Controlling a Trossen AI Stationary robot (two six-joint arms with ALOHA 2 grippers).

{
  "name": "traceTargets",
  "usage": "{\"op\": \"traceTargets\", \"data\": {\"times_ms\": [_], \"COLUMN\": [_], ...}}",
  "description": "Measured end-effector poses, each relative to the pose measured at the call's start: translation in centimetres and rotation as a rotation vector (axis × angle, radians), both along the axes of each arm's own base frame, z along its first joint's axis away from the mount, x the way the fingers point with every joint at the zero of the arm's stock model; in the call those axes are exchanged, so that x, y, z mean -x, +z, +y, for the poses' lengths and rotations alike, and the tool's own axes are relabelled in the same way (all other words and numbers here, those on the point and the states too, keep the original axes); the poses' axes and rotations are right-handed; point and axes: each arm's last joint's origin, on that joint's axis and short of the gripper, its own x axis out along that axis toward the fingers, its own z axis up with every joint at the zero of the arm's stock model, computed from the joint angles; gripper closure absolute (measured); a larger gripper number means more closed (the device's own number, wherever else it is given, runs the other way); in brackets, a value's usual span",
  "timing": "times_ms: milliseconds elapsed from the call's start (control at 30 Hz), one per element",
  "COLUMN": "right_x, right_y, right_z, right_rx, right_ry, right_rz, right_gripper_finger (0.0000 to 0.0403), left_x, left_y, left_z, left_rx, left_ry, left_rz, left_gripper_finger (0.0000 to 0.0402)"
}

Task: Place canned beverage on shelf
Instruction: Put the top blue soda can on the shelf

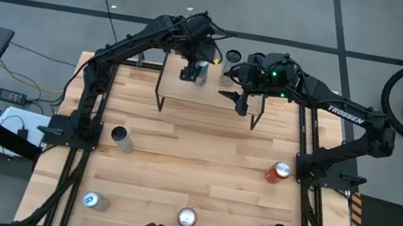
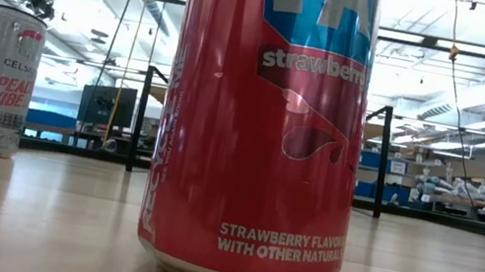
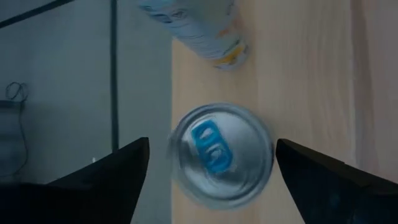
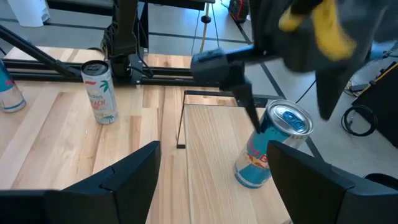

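Note:
The shelf (image 1: 207, 102), a light wooden board on thin black legs, stands at the table's far middle. A blue canned beverage (image 4: 272, 149) stands upright on the board (image 4: 214, 155), its silver top (image 3: 221, 155) facing up. My left gripper (image 1: 194, 72) is open above it and points steeply down. Its two fingers (image 3: 124, 168) stand on either side of the can's top. My right gripper (image 1: 229, 83) is open over the shelf's right part, with nothing between its fingers.
A second pale can (image 3: 199, 28) stands just to the right of the blue one. Several more cans stand on the table: a white one (image 1: 121, 139) at the left, a red one (image 1: 279, 171) at the right, and three along the near edge, among them the strawberry can (image 2: 259, 129).

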Motion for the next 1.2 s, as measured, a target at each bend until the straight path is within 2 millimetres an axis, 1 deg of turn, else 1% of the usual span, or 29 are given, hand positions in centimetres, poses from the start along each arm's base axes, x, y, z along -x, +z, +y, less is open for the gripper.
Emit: {"op": "traceTargets", "data": {"times_ms": [300, 400, 567, 667, 933, 1033, 1200], "right_x": [0.0, 0.0, 0.0, 0.0, 0.0, -0.2, -0.8], "right_y": [0.0, 0.0, 0.0, 0.0, 0.0, 0.5, 1.6], "right_z": [0.0, 0.0, 0.0, 0.0, 0.0, -0.1, -0.3], "right_rx": [0.0, 0.0, 0.0, 0.0, 0.0, 0.021, 0.064], "right_ry": [0.0, 0.0, 0.0, 0.0, 0.0, 0.0, 0.001], "right_rz": [0.0, 0.0, 0.0, -0.001, -0.001, -0.05, -0.181], "right_gripper_finger": [0.0101, 0.0101, 0.0101, 0.0101, 0.0101, 0.0101, 0.0101], "left_x": [2.0, 2.5, 3.2, 3.2, 3.2, 3.9, 6.0], "left_y": [2.9, 3.5, 3.6, 3.6, 3.6, 4.5, 6.7], "left_z": [-1.2, -1.6, -1.9, -2.0, -3.3, -3.9, -4.8], "left_rx": [-0.007, 0.011, 0.058, 0.072, 0.089, 0.074, 0.054], "left_ry": [0.052, 0.086, 0.139, 0.161, 0.14, 0.136, 0.16], "left_rz": [-0.092, -0.116, -0.102, -0.108, -0.075, -0.099, -0.174], "left_gripper_finger": [0.0049, 0.0049, 0.0049, 0.0049, 0.0049, 0.0049, 0.0049]}}
